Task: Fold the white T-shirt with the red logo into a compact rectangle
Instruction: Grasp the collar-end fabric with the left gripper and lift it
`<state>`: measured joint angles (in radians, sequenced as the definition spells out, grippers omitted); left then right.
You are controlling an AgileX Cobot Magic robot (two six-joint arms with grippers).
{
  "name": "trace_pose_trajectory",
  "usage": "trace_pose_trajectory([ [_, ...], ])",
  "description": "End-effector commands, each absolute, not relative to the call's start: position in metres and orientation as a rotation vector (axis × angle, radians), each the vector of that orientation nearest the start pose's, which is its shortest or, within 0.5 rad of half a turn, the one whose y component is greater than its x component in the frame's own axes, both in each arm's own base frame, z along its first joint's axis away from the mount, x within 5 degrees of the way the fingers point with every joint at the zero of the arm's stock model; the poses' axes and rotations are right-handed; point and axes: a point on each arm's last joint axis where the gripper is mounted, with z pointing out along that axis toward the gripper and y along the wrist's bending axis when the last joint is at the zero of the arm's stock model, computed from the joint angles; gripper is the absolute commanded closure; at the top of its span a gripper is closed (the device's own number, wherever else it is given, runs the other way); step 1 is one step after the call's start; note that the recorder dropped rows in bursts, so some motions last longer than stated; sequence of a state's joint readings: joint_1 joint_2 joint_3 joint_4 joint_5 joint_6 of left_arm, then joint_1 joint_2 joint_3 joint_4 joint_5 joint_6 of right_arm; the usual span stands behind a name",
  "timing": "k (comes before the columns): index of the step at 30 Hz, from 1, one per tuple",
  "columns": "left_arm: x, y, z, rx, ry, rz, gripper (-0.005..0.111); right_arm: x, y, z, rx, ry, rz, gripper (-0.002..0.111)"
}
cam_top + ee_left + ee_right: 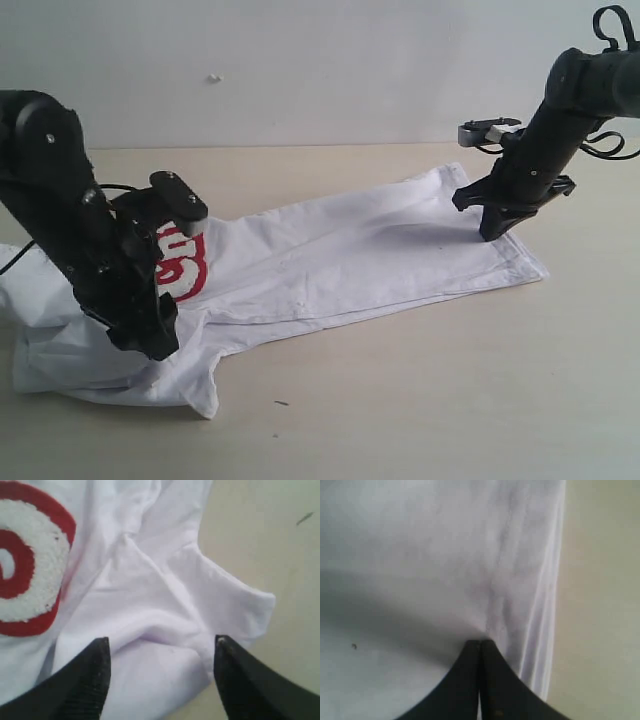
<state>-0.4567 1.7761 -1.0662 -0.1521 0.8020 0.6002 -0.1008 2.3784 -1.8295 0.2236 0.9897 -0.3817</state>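
Cloth first, exterior view: we see the white T-shirt (340,260) stretched long on the table (450,400), its sleeve end rumpled and the red logo (185,272) half hidden. Left wrist view: the left gripper (162,642) gapes over creases. Right wrist view: the right gripper (480,642) pinches puckered cloth beside the hem.

A crumpled white cotton T-shirt (150,595) fills most of the view, its cloth thrown into soft ridges and folds. At one edge sits a fuzzy red logo patch (64,525) with a puffy white curled letter on it – only part of it shows. The black left gripper (160,647) has its jaws standing wide apart, a raised fold of the shirt showing between them. Past the shirt's hem lies the pale beige counter (280,545), with a small dark speck (303,518) on it.
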Motion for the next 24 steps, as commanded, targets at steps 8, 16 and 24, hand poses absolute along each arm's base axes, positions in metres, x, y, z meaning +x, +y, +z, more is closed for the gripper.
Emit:
trace_pose_trajectory([
  [8,0.265,-0.156,0.147,1.465,2.476,0.41,0.046,0.477,-0.031,0.107,-0.233,2.953,0.276,0.108],
  [16,0.262,-0.163,0.149,1.504,2.448,0.408,0.088,0.478,-0.031,0.108,-0.229,2.947,0.279,0.108],
  [24,0.263,-0.165,0.186,1.524,2.303,0.407,0.107,0.477,-0.031,0.108,-0.229,2.949,0.28,0.108],
])
